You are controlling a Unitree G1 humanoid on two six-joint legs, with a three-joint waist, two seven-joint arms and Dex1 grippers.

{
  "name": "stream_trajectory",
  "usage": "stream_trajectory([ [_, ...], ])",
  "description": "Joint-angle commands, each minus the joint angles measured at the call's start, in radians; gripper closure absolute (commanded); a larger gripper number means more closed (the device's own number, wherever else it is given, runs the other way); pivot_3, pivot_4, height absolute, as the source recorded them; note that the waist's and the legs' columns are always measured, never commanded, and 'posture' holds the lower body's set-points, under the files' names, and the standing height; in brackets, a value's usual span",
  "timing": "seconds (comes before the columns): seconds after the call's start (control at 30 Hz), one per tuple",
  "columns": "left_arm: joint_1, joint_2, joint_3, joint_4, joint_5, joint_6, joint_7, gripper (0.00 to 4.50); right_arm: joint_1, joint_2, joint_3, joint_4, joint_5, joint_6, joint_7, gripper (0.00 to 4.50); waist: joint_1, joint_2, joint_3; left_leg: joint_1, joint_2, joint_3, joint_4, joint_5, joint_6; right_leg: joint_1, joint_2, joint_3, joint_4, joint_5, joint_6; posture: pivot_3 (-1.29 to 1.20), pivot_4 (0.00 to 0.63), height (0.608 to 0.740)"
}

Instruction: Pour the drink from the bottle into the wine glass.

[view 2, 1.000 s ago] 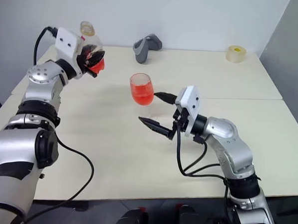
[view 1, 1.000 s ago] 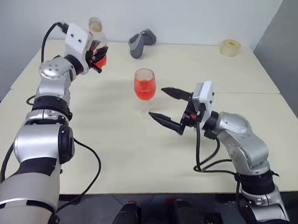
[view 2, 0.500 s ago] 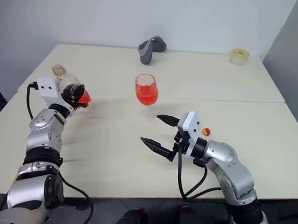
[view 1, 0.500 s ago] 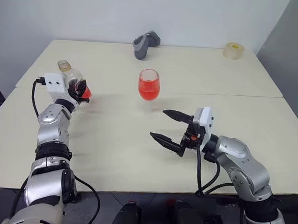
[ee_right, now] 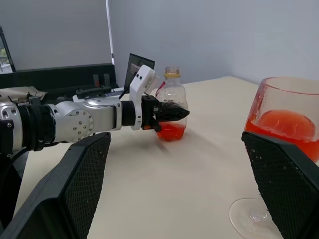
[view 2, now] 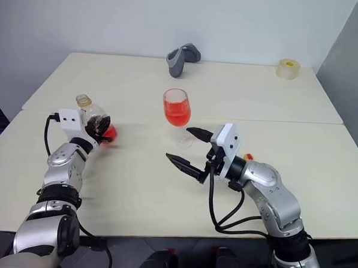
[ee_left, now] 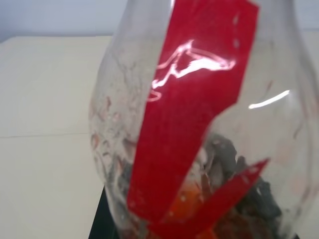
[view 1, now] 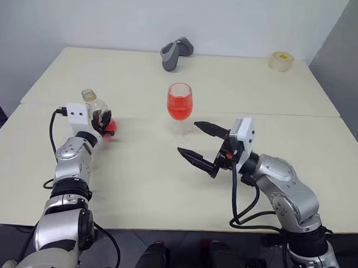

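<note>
Bottle (view 1: 95,110) stands upright in the left gripper (view 1: 104,123), clamped low around its rounded body with its uncapped neck rising above the fingers and only a little red-orange drink (ee_right: 171,131) left in its base. I judge the pour to be done and the bottle to be at or just above the table (view 1: 152,180), ready to be set down, though contact with the surface is hard to confirm. To the right of that gripper and well apart from it, the wine glass (view 1: 179,107) stands on its foot about half full of drink; it is upright and free, with nothing gripping it. The right gripper (view 1: 197,140) hangs with its two black fingers spread wide and holding nothing, the glass just beyond its fingertips, its foot near the farther finger, probably waiting there to steady the stem if needed. Bare table lies all round the left gripper, with the table's left edge the nearest limit, so a release there looks safe. Far beyond the glass lie a grey handheld device (view 1: 172,53) and a roll of tape (view 1: 281,60), both out of the way.
</note>
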Motion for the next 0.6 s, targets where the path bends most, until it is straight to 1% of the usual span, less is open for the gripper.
stream_trajectory([
  [0.03,-0.023,0.010,-0.008,0.022,0.018,-0.033,0.015,3.03,-0.025,0.004,-0.009,-0.010,0.001,-0.011,-0.005,0.00,0.000,0.000,0.000,0.000,0.000,0.000,0.000,0.000,0.000,0.000,0.000,0.000,0.000,0.000,0.000,0.00,0.150,0.740],
  [0.23,-0.016,0.003,-0.004,0.027,-0.001,-0.026,-0.007,1.12,-0.029,0.004,-0.008,-0.005,0.001,-0.012,-0.007,0.00,0.000,0.000,0.000,0.000,0.000,0.000,0.000,0.000,0.000,0.000,0.000,0.000,0.000,0.000,0.000,0.00,0.150,0.740],
  [0.33,-0.001,0.004,0.003,-0.001,-0.012,-0.010,-0.010,0.18,-0.032,0.005,-0.008,-0.006,0.003,-0.010,-0.008,0.00,0.000,0.000,0.000,0.000,0.000,0.000,0.000,0.000,0.000,0.000,0.000,0.000,0.000,0.000,0.000,0.00,0.150,0.740],
  [0.37,0.012,0.003,0.004,-0.025,-0.017,0.001,-0.015,0.04,-0.033,0.005,-0.008,-0.007,0.003,-0.009,-0.008,0.00,0.000,0.000,0.000,0.000,0.000,0.000,0.000,0.000,0.000,0.000,0.000,0.000,0.000,0.000,0.000,0.00,0.150,0.740],
  [0.6,0.160,0.001,0.014,-0.265,-0.065,0.113,-0.016,0.04,-0.021,0.004,-0.001,-0.026,0.004,-0.002,-0.014,0.00,-0.001,0.000,0.000,0.000,0.000,0.000,-0.001,0.000,0.000,0.000,0.000,0.000,0.000,0.000,0.000,0.00,0.150,0.740],
])
